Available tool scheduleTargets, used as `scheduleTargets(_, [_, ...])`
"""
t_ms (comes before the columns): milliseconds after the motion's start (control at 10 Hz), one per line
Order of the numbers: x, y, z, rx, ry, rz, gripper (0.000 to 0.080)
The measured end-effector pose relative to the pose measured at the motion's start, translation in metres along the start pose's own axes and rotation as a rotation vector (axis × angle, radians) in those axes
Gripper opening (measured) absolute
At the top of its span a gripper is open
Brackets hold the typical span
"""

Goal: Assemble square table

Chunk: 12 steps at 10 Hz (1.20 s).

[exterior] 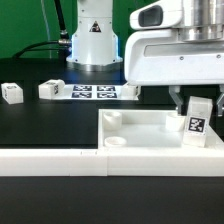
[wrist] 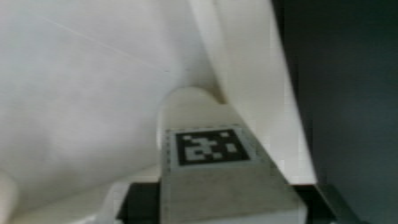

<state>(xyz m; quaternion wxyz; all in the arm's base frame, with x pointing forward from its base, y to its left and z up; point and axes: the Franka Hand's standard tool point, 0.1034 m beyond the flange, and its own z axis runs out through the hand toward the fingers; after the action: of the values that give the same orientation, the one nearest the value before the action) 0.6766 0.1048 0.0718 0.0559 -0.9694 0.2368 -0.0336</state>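
One leg (exterior: 197, 126) stands upright in the hand (wrist: 228, 200), pinched by its flanks, with the pads (wrist: 143, 203) flush against both sides. Directly below the hand lies the square table slab (exterior: 140, 135), and the leg sits at its corner. I judge this to be the seating step: the next move calls for turning the leg into the corner hole (hidden beneath it) while keeping it plumb. The raised rim (wrist: 240, 60) runs just beside the hand, so sideways play is scant; upward looks free. A spare leg (exterior: 50, 89) and a farther leg (exterior: 11, 93) lie well away across the counter (exterior: 40, 125).
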Motion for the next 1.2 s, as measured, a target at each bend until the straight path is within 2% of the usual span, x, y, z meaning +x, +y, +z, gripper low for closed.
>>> scheduleTargets(200, [0.0008,0.0013,0.0,-0.001,0.0,0.136,0.0298])
scheduleTargets(400, [-0.001,0.0032,0.0005,-0.006,-0.016,0.465,0.0293])
scheduleTargets(500, [-0.0019,0.0017,0.001,-0.001,-0.031,0.659,0.0293])
scheduleTargets(800, [0.0022,-0.0003,0.0015,0.05,-0.09,1.183,0.0293])
scheduleTargets(1200, [0.0015,0.0002,0.0014,0.039,-0.127,1.398,0.0293])
